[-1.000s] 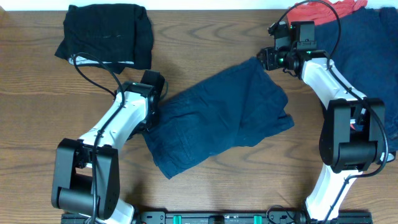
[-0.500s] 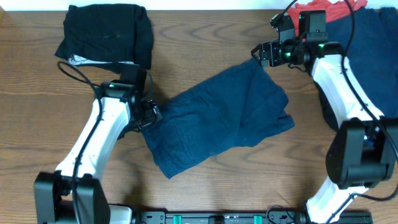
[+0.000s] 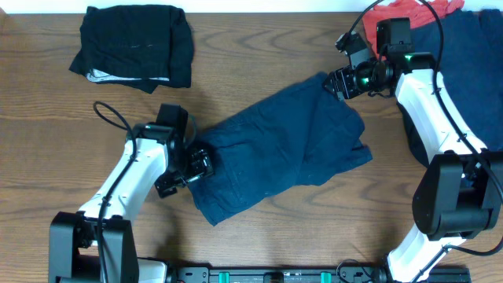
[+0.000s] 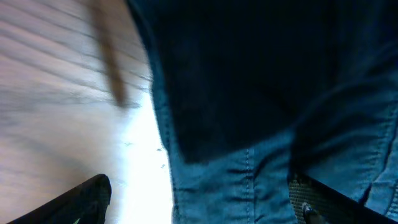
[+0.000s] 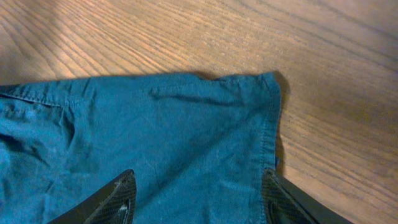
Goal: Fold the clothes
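Navy shorts are spread rumpled at centre, slanted toward 2 o'clock. Black garment is folded at 10 o'clock; coral cloth is bunched at 1.

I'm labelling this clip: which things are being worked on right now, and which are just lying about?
In hand: navy garment, left tool, right tool.
Lying about: black garment, coral red garment, dark blue cloth at the right edge.

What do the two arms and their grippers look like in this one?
The left arm and right arm have smooth white links joined by chunky black joint housings. The left gripper and right gripper are black, with dark tapered fingers. A thin black cable loops off each arm. Small green lights glow near the right wrist.
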Robot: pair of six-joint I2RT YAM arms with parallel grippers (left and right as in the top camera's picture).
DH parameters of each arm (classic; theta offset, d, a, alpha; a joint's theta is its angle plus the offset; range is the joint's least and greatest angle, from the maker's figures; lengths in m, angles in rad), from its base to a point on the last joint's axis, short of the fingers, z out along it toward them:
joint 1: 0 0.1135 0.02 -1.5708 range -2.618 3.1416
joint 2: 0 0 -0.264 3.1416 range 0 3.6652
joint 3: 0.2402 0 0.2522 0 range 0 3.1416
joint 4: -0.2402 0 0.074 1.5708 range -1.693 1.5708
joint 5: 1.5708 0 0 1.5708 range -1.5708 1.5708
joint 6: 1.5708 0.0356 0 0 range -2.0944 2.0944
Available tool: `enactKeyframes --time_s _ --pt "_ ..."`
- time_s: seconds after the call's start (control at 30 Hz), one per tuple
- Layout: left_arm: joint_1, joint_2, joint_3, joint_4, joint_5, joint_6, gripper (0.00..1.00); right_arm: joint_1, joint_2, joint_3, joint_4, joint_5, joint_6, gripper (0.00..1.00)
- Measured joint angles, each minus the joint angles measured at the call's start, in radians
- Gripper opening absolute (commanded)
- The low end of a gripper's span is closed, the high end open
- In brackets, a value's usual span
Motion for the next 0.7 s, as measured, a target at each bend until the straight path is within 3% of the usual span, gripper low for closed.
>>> enactKeyframes --time_s 0.3,0.53,0.63,0.7 --pt "0.000 0.000 -0.093 0.154 0.045 0.000 0.87 0.000 0.000 -0.005 0.024 0.000 -0.001 0.63" --pt "0.000 -0.011 -0.165 0.251 0.054 -0.002 0.79 0.000 0.000 -0.005 0.040 0.000 -0.002 0.57" --pt "0.000 -0.022 -0.181 0.293 0.054 -0.004 0.67 0.000 0.000 -0.005 0.050 0.000 -0.007 0.46" --pt "0.000 -0.027 -0.192 0.335 0.054 -0.008 0.52 0.000 0.000 -0.005 0.059 0.000 -0.008 0.38"
